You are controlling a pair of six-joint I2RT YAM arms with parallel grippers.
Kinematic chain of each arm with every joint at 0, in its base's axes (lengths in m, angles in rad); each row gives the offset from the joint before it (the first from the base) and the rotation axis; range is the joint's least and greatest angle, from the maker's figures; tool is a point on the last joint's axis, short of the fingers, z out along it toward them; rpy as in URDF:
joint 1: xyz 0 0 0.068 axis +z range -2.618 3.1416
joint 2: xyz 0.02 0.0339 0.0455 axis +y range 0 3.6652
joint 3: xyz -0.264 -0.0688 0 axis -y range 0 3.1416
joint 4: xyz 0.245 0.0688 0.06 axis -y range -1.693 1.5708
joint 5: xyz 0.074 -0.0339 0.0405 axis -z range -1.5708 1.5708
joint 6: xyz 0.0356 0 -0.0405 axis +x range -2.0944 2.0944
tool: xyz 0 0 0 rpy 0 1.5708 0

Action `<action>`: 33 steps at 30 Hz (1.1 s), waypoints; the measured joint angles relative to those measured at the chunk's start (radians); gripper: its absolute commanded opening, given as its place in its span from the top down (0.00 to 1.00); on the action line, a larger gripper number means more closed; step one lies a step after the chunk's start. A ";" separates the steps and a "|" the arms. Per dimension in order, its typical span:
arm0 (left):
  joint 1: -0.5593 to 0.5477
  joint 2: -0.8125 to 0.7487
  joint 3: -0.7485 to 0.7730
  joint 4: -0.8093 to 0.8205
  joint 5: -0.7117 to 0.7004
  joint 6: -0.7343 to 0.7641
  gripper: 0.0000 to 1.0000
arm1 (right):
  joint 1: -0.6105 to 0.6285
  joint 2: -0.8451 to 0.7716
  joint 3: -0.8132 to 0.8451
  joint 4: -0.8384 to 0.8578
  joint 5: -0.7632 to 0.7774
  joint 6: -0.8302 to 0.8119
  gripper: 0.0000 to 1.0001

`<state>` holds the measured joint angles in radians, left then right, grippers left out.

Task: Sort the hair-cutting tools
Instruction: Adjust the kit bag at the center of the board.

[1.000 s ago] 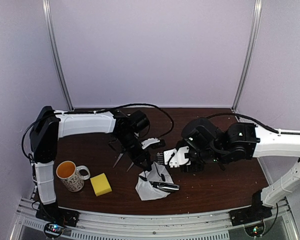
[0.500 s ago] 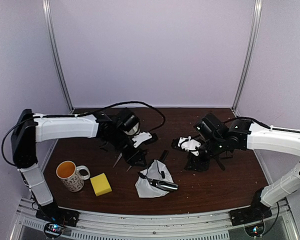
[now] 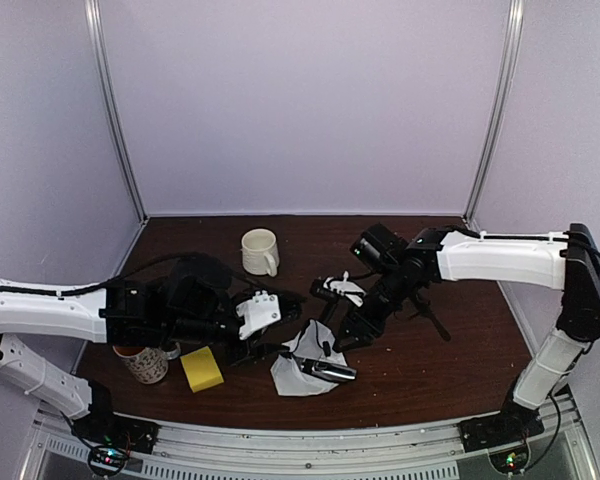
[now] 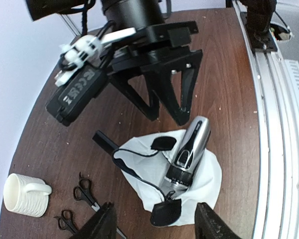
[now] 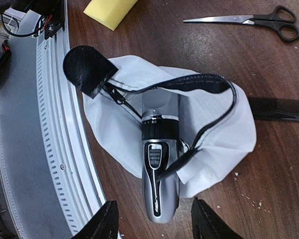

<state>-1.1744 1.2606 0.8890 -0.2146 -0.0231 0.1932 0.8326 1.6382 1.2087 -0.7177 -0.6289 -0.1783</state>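
The electric hair clipper (image 5: 158, 164) is stubby, with a silver-grey body, a black collar round it and a dark switch panel down its face. It lies flat on the crumpled white zip pouch (image 5: 214, 134) on the brown desk (image 4: 224, 74), and the pouch's black zip tape loops across it. Its long axis runs from one pair of fingers toward the other. The collared head end lies over the pouch's middle, toward the left fingers (image 4: 102, 224), and the plain rounded tail points at the right fingers (image 5: 104, 221). The left fingers are spread wide and grasp nothing; the pouch's near edge and a black zip tab show between them. The right fingers are also released, parted on either side of the clipper's tail and well above it; they do not touch it. A slim black comb (image 4: 105, 142) lies just beside the pouch, near the right fingers. One pair of black-handled scissors (image 4: 87, 193) lies next to a left finger, on the side away from the clipper, with a second pair (image 4: 65, 219) just beyond
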 measured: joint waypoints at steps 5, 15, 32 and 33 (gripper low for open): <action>-0.053 -0.025 -0.042 0.006 -0.101 0.063 0.42 | 0.011 0.142 0.092 -0.050 -0.081 0.027 0.55; -0.160 0.187 0.084 -0.024 -0.193 0.199 0.45 | 0.010 0.196 0.130 -0.077 -0.081 0.121 1.00; -0.163 0.330 0.138 -0.019 -0.161 0.249 0.54 | 0.005 0.150 0.152 -0.095 -0.047 0.150 0.49; -0.163 0.305 0.119 -0.021 -0.164 0.243 0.54 | 0.024 0.164 0.164 -0.099 -0.044 0.151 0.49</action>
<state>-1.3373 1.5654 1.0080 -0.2356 -0.1867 0.4362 0.8562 1.8019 1.3724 -0.8169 -0.6731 -0.0273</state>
